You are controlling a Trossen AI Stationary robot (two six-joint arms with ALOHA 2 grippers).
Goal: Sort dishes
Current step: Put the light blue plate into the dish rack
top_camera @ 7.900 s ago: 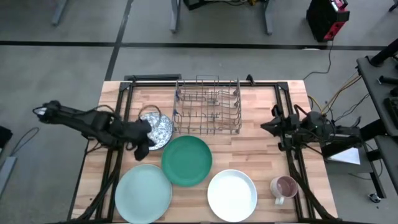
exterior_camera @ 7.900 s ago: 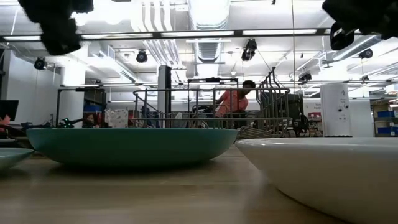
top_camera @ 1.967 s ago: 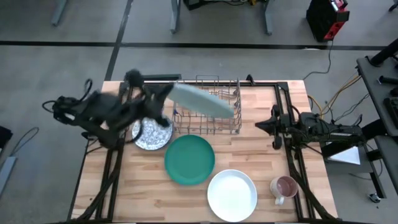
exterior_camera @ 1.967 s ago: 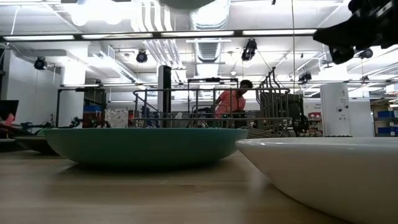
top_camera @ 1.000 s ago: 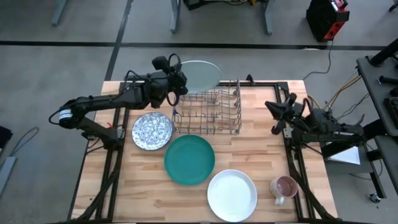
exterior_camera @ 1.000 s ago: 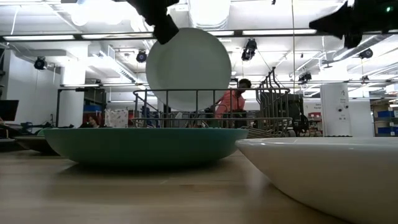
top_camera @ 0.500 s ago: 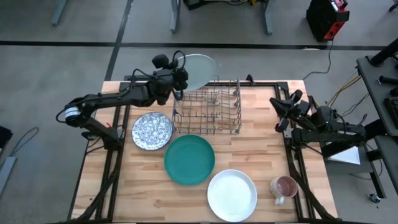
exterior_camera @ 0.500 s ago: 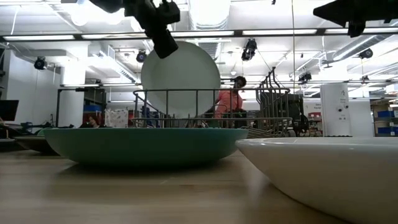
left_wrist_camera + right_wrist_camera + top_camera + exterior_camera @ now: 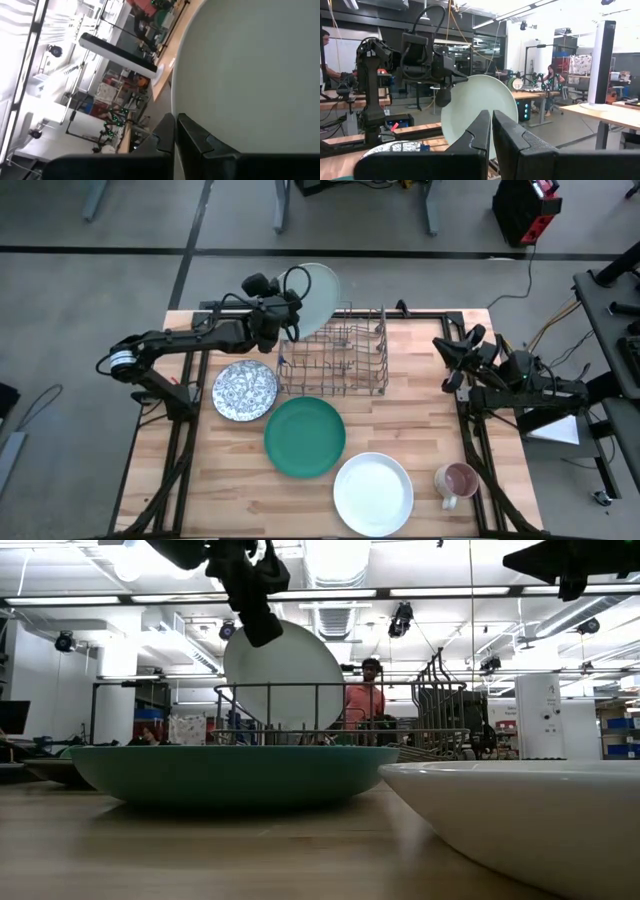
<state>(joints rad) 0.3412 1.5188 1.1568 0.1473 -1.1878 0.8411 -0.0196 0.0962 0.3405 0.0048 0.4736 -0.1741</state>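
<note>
My left gripper [image 9: 291,313] is shut on the large pale mint plate [image 9: 314,297], which it holds on edge over the far left end of the metal wire rack [image 9: 335,352]. In the low view the plate [image 9: 285,675] dips behind the rack's top rail. The blue-and-white speckled dish [image 9: 245,390], the dark teal-green plate [image 9: 305,436] and the white plate [image 9: 373,493] lie flat on the table. My right gripper [image 9: 457,362] is shut and empty near the table's right edge. My left gripper pinches the mint plate's rim [image 9: 176,107] between its two fingers, one on each face. The fingers [image 9: 256,622] come in nearly level, on the plate's upper edge. The plate hangs below them on edge, slightly tilted; whether its lower edge touches the rack I cannot tell.
A mug [image 9: 457,480] stands at the near right, beside the white plate. The rack has an upright holder section at its right end [image 9: 378,340]. Black frame rails run along the table's left [image 9: 180,430] and right sides. A person [image 9: 362,700] stands in the room beyond.
My left gripper has moved the mint plate up off the table and over to the rack. The plate has turned more edge-on, and its lower part now sits behind the rack's top rail.
</note>
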